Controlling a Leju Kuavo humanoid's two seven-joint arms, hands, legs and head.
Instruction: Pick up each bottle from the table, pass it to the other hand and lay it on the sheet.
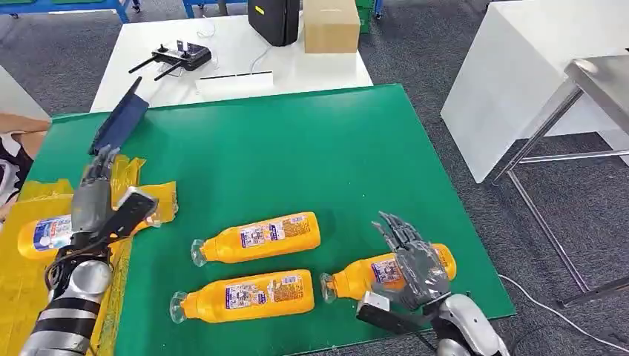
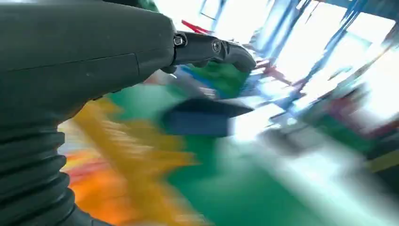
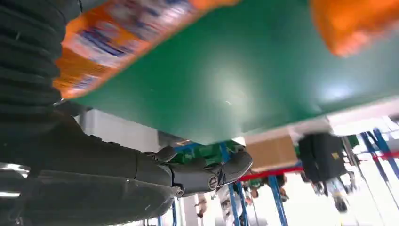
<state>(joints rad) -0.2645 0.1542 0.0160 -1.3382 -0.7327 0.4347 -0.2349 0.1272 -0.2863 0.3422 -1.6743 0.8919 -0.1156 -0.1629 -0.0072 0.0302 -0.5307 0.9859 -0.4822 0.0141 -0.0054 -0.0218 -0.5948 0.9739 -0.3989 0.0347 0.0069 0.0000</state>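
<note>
**A:** ok so four orange bottles total; one lies on the crinkled yellow sheet at the near-left of the green mat, blue-and-white label up, partly behind the left arm; the other three are on the bare mat. One lies mid-mat with its clear cap toward the left; another lies just in front of it, same way round; the third is off to the right near the mat's front edge.

**B:** and the hands?

**A:** left hand is above the sheet, fingers straight and a bit apart, nothing in them; the left wrist view is badly blurred but the fingers look stretched out there too. Right hand is over the third bottle, fingers spread and extended past it; can't tell if the palm is actually touching it; the right wrist view shows that bottle close by the wrist and the fingers clear of it, so not gripping.

**B:** other stuff around?

**A:** dark blue tablet-like thing tilted at the mat's far-left corner; behind that, a white table with a black remote controller, a cardboard box and a black case.
</note>
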